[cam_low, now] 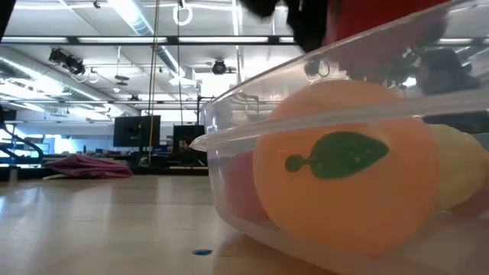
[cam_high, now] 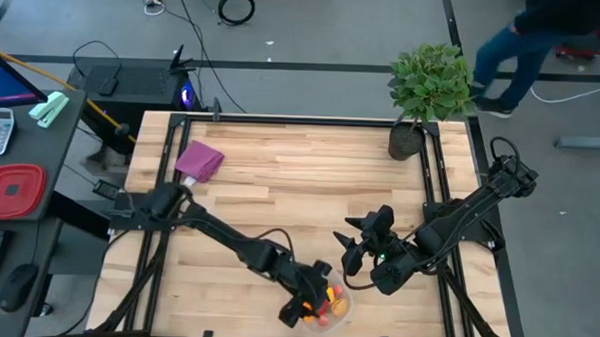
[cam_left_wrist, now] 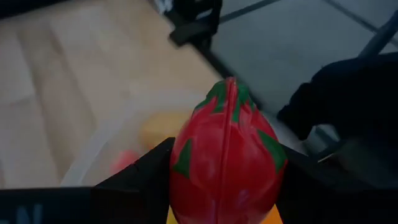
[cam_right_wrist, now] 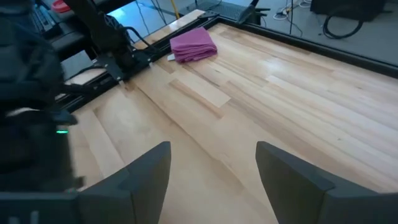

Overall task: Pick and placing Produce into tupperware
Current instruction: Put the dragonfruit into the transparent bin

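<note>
The tupperware (cam_high: 337,308), a round clear tub, stands on the table by the near edge. In the low view its wall (cam_low: 229,153) shows an orange piece with a green leaf (cam_low: 344,191), a yellow piece (cam_low: 458,164) and a red one behind them. My left gripper (cam_high: 310,307) hovers over the tub, shut on a red produce piece with green markings (cam_left_wrist: 227,155). Below it the left wrist view shows the tub (cam_left_wrist: 93,155) holding a yellow piece (cam_left_wrist: 158,127) and a reddish one (cam_left_wrist: 124,162). My right gripper (cam_high: 355,245) (cam_right_wrist: 211,168) waits open above bare wood, just beyond the tub. My left gripper pinches the red piece by its two flanks (cam_left_wrist: 180,168), one dark finger (cam_left_wrist: 143,180) on either side. The piece's pointed green-marked end (cam_left_wrist: 230,90) sticks out past the fingers. It is lifted clear, above the tub.
A folded purple cloth (cam_high: 200,160) (cam_right_wrist: 194,45) lies near the far left corner. A potted plant (cam_high: 428,88) stands at the far right corner. A red lidded container (cam_high: 11,190) sits on the side desk. A person (cam_high: 524,46) walks beyond the far edge. Bare wood fills the table's middle.
</note>
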Tool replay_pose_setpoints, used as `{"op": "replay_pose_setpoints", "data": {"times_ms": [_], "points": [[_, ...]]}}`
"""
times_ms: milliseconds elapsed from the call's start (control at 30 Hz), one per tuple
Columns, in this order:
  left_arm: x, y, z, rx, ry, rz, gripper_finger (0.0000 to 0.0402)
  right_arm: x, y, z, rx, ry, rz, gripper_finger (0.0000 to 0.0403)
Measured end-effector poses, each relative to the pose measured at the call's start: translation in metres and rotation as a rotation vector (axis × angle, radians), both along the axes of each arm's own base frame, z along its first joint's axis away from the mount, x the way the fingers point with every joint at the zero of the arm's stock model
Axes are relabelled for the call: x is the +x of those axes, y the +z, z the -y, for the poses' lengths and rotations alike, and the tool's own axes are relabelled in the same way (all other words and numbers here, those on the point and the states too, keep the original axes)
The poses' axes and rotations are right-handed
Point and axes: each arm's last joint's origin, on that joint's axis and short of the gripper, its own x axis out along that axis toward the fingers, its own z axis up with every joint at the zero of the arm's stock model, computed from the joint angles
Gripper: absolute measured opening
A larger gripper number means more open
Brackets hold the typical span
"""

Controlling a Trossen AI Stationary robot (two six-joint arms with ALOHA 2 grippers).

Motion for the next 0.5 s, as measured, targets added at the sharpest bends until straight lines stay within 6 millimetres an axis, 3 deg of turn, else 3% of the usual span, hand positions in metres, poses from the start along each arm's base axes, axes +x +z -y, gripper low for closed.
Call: {"op": "replay_pose_setpoints", "data": {"times_ms": [300, 500], "points": [[-0.002, 0.002, 0.018, -0.013, -0.028, 0.003, 0.0255, 0.0, 0.0, 0.0, 0.011, 0.001, 0.002, 0.0246], [0.002, -0.015, 0.02, -0.002, -0.026, -0.009, 0.0227, 0.0, 0.0, -0.001, 0.031, -0.006, 0.014, 0.0246]]}}
